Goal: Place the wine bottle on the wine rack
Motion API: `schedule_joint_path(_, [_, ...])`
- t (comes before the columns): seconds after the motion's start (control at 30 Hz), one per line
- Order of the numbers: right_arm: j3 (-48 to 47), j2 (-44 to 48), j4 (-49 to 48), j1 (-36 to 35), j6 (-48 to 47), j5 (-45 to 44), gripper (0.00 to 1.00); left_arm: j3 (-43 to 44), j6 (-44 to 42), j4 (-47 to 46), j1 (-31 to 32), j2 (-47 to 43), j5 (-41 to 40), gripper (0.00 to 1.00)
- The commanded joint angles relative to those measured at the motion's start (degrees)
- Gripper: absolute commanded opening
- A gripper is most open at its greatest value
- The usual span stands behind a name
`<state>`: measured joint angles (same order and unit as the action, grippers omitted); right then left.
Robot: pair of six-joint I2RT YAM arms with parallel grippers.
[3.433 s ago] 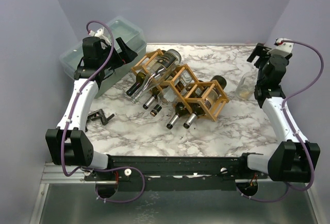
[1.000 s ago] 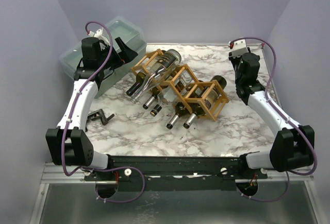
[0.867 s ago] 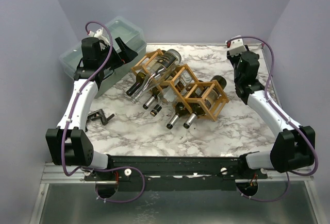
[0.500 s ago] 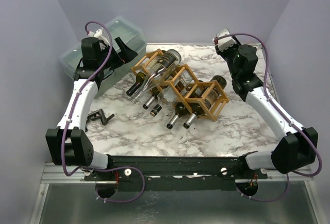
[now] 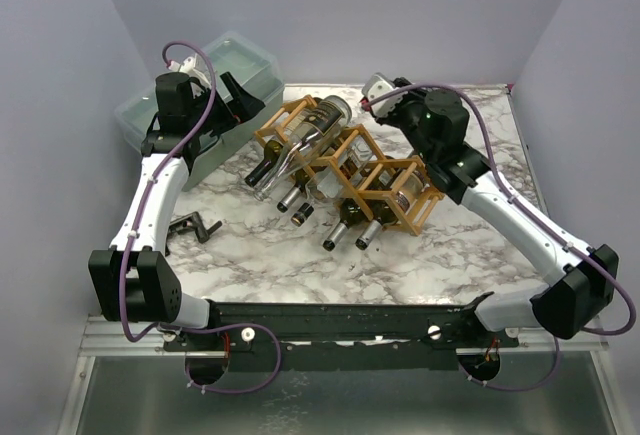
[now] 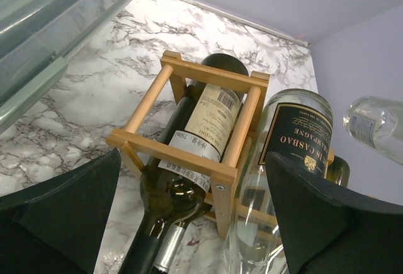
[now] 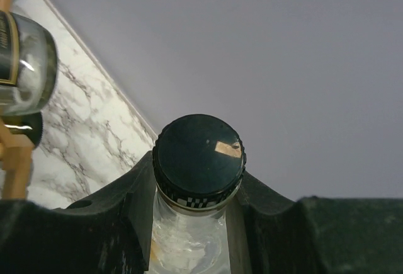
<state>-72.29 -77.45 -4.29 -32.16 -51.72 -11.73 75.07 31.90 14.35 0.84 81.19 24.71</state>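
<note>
Bare table (image 5: 430, 255) lies open to you along the near side of the wine rack (image 6: 214, 75). A plastic bin (image 5: 240, 55) hems its left end; your right tool (image 7: 198, 189) hangs a clear bottle (image 6: 378, 126) at its far side.

1. Wine rack (image 5: 345, 170) sits mid-counter (image 5: 300, 255), running diagonally back-left to front-right.
2. Racked bottles (image 6: 201, 129) lie in its cells, necks toward front-left.
3. Bin (image 5: 190, 95) is back-left, near the rack's left end.
4. Clamp (image 5: 195, 225) is front-left, well apart from the rack.
5. Wine bottle (image 7: 198, 154) is in the right tool (image 7: 195, 205), raised behind the rack.
</note>
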Motion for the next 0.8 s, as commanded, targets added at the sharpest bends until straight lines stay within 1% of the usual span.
schedule_joint_path(0.0, [-6.0, 1.6, -4.3, -5.3, -10.4, -0.9, 0.01, 0.6, -1.0, 0.7, -0.3, -0.7, 0.4, 0.99])
schedule_joint_path(0.23, [-3.7, 1.8, -3.0, -13.0, -16.9, -7.0, 0.01, 0.9, -1.1, 1.2, -0.3, 0.1, 0.2, 0.99])
schedule_joint_path(0.37, [-1.3, 2.4, -2.9, -17.3, -18.8, -9.8, 0.0, 0.8, -1.3, 1.3, -0.3, 0.2, 0.0, 0.98])
schedule_joint_path(0.5, [-0.2, 3.0, -1.6, -20.1, -18.9, -11.1, 0.0, 1.0, -1.5, 1.5, -0.3, 0.2, -0.2, 0.98])
schedule_joint_path(0.77, [4.1, 3.3, 0.5, -25.2, -24.3, -16.3, 0.0, 1.0, -1.7, 1.7, -0.3, -0.1, -0.5, 0.98])
